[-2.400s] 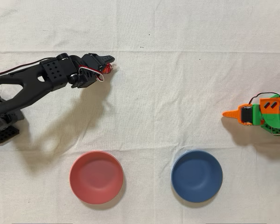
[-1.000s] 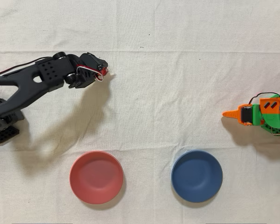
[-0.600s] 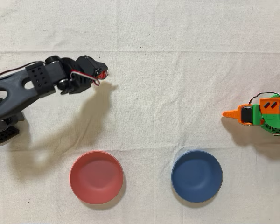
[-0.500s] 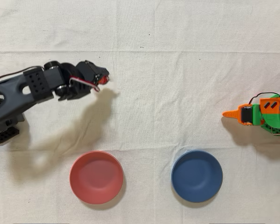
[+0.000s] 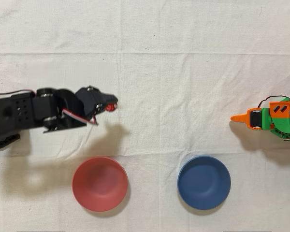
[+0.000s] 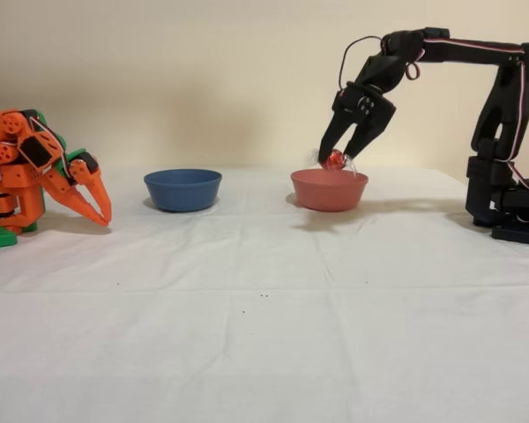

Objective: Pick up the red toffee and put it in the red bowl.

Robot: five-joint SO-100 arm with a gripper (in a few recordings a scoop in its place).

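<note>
The black arm's claw (image 6: pixel 339 157) grips the toffee (image 6: pixel 334 159) above the cloth-covered surface (image 6: pixel 264 335), its two fingers pinched on the red foil with a clear wrapper end poking out beside them. Seen from the side, the sweet hangs level with the red bowl's (image 6: pixel 329 189) rim and appears right against it, but the overhead view places the claw (image 5: pixel 108 105) short of the bowl (image 5: pixel 100 183), with bare cloth between them, so the carry looks only partly done. The blue bowl (image 5: pixel 204 182) sits beside the red one, well apart from the claw, and the orange arm (image 5: pixel 273 118) stands idle at the far edge. The chief risk from here is an early release: opening now would likely drop the toffee on the cloth short of the bowl. A low approach could also knock the rim and shove the light bowl, while a hold on slick foil may slip mid-swing.
</note>
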